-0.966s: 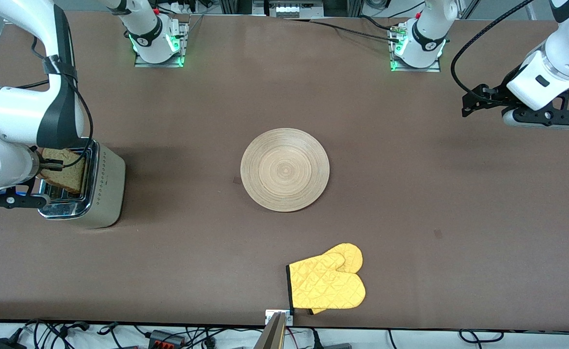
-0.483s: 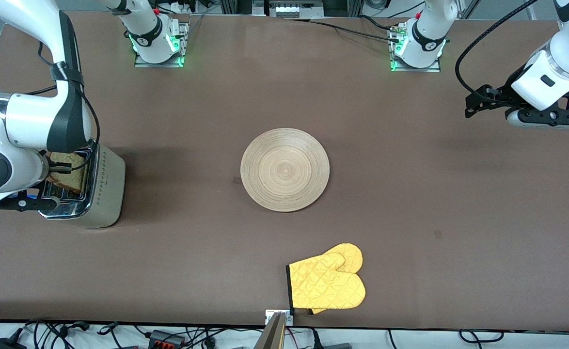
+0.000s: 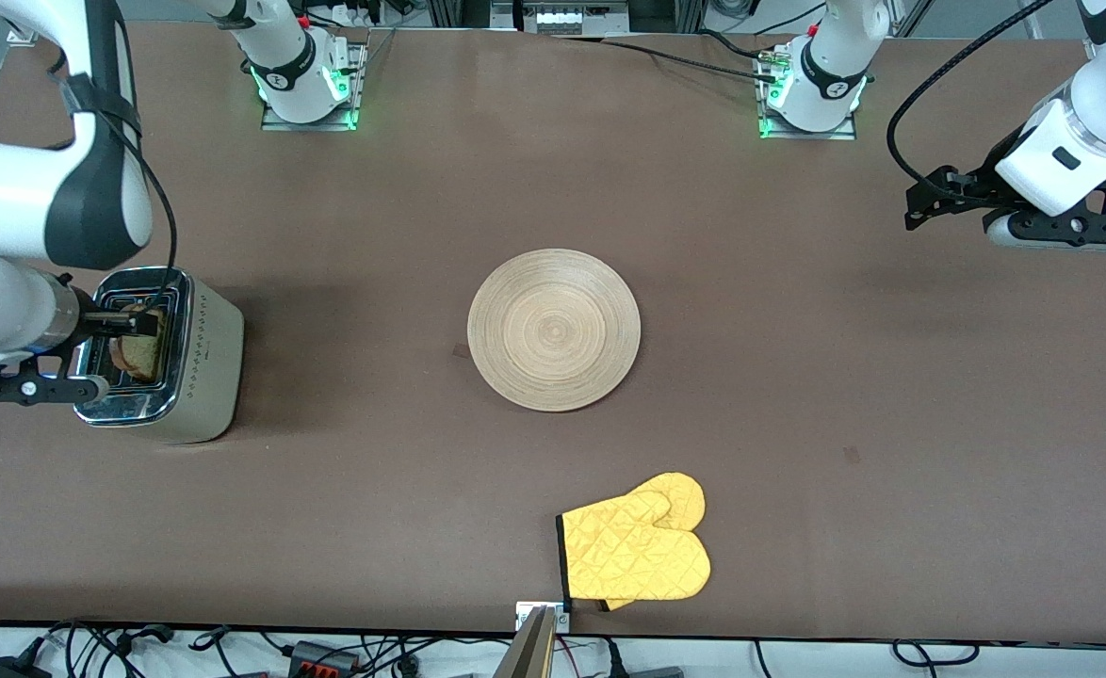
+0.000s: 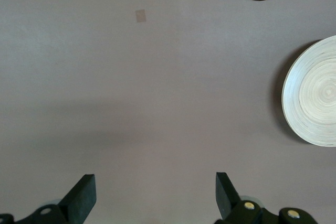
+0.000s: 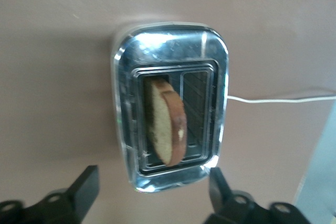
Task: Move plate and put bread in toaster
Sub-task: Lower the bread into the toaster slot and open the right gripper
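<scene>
Released since a second ago: bread [image 5: 167, 120] now stands on edge in a toaster [image 3: 169, 369] slot, long axis along it. Right pincer [image 5: 149, 192] hovers above, jaws apart, empty. Left pincer [image 4: 155, 196] waits spread wide over bare worktop [image 3: 798, 377]; plate [image 3: 554, 330] mid-worktop.

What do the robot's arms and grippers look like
Both arms are glossy white with rounded links and dark grey joint bands. The right arm carries a black cable strapped along it; a black cable loops to the left arm. The left gripper and right gripper have flat black fingers. Green lights glow at both bases.
</scene>
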`<act>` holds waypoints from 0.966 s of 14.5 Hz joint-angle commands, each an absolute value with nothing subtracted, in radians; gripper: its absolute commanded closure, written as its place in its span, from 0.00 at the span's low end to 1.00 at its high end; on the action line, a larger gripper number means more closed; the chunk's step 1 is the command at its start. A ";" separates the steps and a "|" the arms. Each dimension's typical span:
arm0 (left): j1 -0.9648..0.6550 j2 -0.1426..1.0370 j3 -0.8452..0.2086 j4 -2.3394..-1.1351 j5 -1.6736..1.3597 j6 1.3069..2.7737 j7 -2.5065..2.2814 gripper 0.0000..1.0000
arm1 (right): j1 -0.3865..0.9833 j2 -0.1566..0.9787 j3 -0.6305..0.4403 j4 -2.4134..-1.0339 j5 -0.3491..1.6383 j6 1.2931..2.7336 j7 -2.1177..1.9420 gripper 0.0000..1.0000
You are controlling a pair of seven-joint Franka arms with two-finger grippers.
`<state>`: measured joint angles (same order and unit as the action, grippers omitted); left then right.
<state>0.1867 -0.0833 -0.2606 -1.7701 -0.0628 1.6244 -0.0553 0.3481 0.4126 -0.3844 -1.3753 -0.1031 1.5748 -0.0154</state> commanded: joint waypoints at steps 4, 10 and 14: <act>0.193 -0.074 -0.264 -1.747 -0.043 1.611 -0.057 0.00 | 0.337 0.333 -0.396 -1.318 0.121 1.551 -0.034 0.00; 0.193 -0.072 -0.264 -1.746 -0.043 1.611 -0.057 0.00 | 0.327 0.330 -0.380 -1.272 0.136 1.517 -0.022 0.00; 0.193 -0.072 -0.265 -1.747 -0.043 1.611 -0.057 0.00 | 0.089 0.308 -0.154 -1.275 0.127 1.575 -0.008 0.00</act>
<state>0.1876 -0.0830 -0.2598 -1.7700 -0.0627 1.6245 -0.0553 0.2206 0.3265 -0.2779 -1.2812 0.1213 1.5501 -0.0170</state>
